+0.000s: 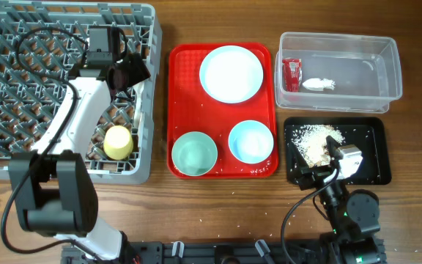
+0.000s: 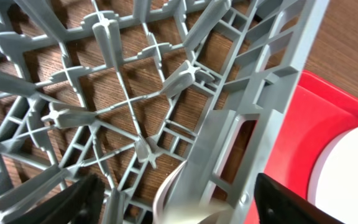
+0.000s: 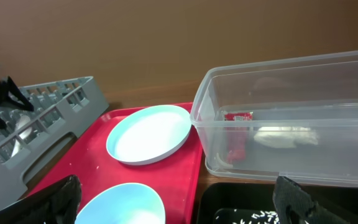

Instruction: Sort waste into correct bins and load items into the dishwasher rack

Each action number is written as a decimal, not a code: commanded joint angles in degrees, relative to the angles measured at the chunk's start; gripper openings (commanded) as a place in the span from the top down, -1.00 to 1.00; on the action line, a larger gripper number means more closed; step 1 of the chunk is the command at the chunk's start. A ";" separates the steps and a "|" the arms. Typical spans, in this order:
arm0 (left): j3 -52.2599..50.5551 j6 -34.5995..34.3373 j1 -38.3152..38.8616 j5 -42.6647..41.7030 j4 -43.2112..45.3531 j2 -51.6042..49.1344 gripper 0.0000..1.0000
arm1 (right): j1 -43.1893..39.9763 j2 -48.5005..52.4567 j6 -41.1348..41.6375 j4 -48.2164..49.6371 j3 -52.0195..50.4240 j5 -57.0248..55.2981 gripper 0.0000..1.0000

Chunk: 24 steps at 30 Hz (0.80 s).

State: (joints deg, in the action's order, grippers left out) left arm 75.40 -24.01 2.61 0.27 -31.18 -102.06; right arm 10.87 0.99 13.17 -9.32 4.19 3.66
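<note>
Left arm over the dishwasher rack, right arm raised over the black tray

The left pincer [image 2: 178, 186] hangs spread above the grey dishwasher rack [image 1: 108, 172], close to the wall facing the red tray [image 1: 185, 103]; a pale blurred thing shows between its fingers, too unclear to name. The yellow cup [image 1: 118, 141] lies in the rack. The plate [image 1: 231, 73], mint-green bowl [image 1: 194, 154] and light-blue bowl [image 1: 250, 141] sit on the red tray. The red sachet [image 1: 291, 73] and napkin [image 1: 318, 84] lie in the clear tub [image 1: 388, 66]. The food scraps [image 1: 312, 141] are in the black tray [image 1: 368, 154], over which the right pincer [image 3: 176, 193] is spread, gripping nothing
</note>
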 commanded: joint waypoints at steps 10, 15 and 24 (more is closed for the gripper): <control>0.52 2.80 -0.11 1.73 -3.78 3.23 0.92 | -0.35 -0.57 0.50 0.28 -0.09 0.74 -1.00; 0.52 3.34 -0.11 -1.38 0.55 -6.40 0.85 | -0.35 -0.57 0.55 0.28 -0.09 0.74 -1.00; 6.40 4.52 -0.13 -2.12 -1.27 2.67 0.08 | -0.35 -0.57 0.52 0.28 -0.09 0.74 -1.00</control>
State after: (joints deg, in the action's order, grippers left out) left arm 80.47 -20.32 2.46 -1.43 -31.20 -101.71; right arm 10.87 0.99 13.19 -9.32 4.19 3.66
